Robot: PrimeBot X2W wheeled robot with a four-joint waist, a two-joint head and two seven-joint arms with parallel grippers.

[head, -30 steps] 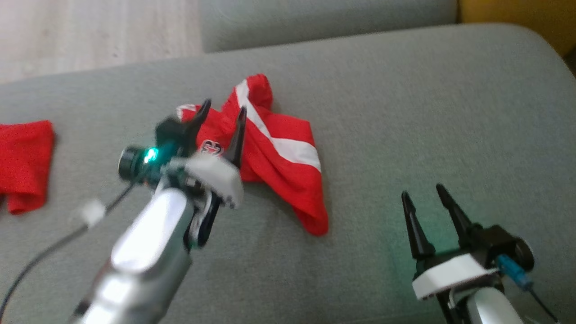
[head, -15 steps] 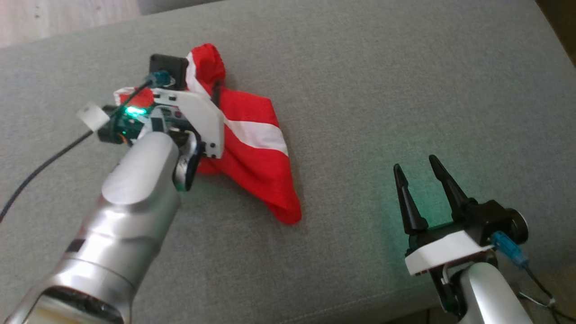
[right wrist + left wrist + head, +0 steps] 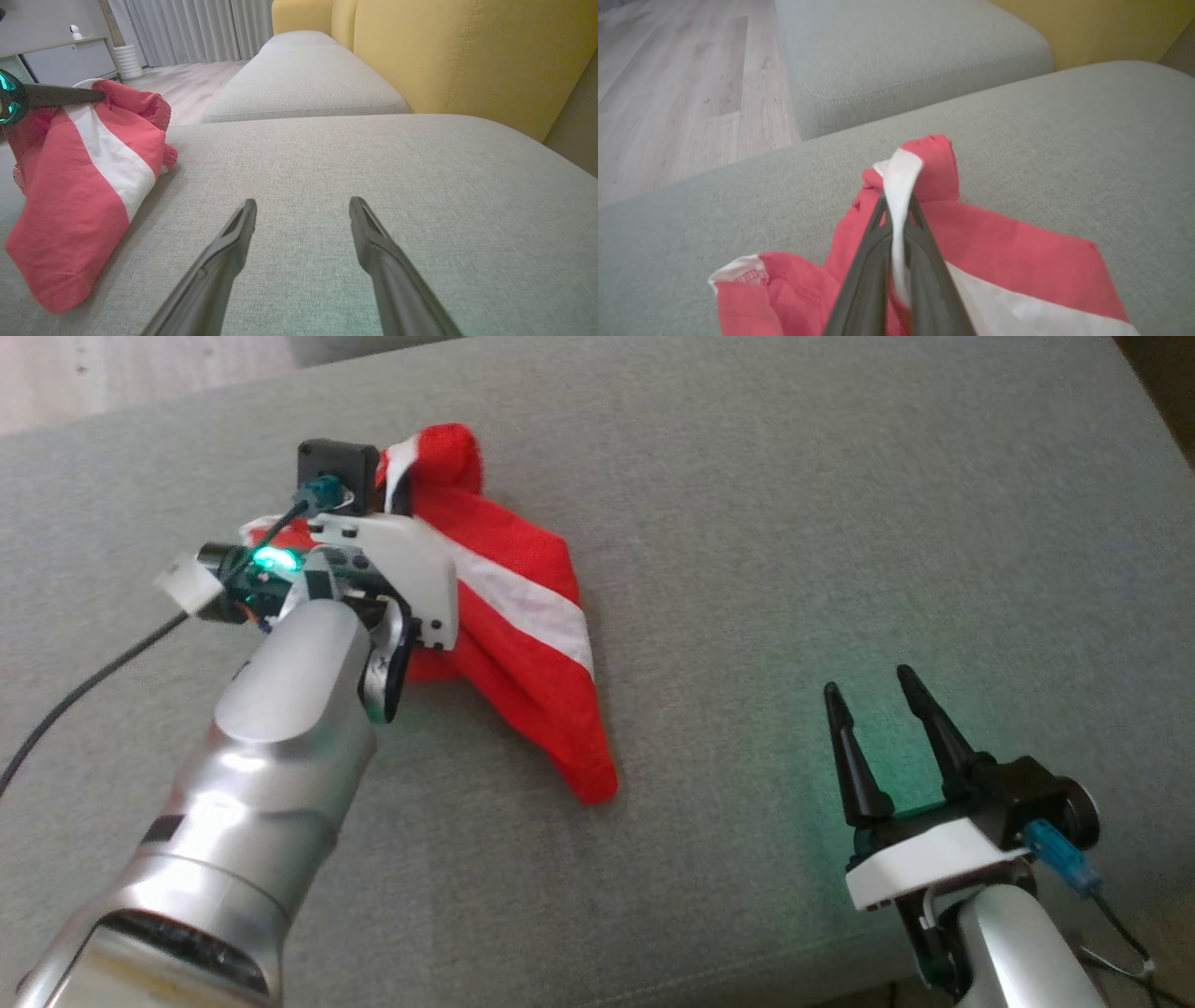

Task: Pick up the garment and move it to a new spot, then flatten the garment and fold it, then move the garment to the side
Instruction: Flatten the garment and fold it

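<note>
Left wrist view: the left hand (image 3: 896,204), spread a second ago, now pinches the white band (image 3: 900,179) of the garment (image 3: 1017,247) on the sofa (image 3: 1064,140); lifting can begin; right hand (image 3: 868,681) waits spread

Head camera looks steeply down from above on the grey cushion (image 3: 747,523). Left wrist camera sits tight against the garment (image 3: 1017,252), facing the cushion's far edge and the floor beyond. Right wrist camera skims low across the cushion. All three views share the garment.
</note>
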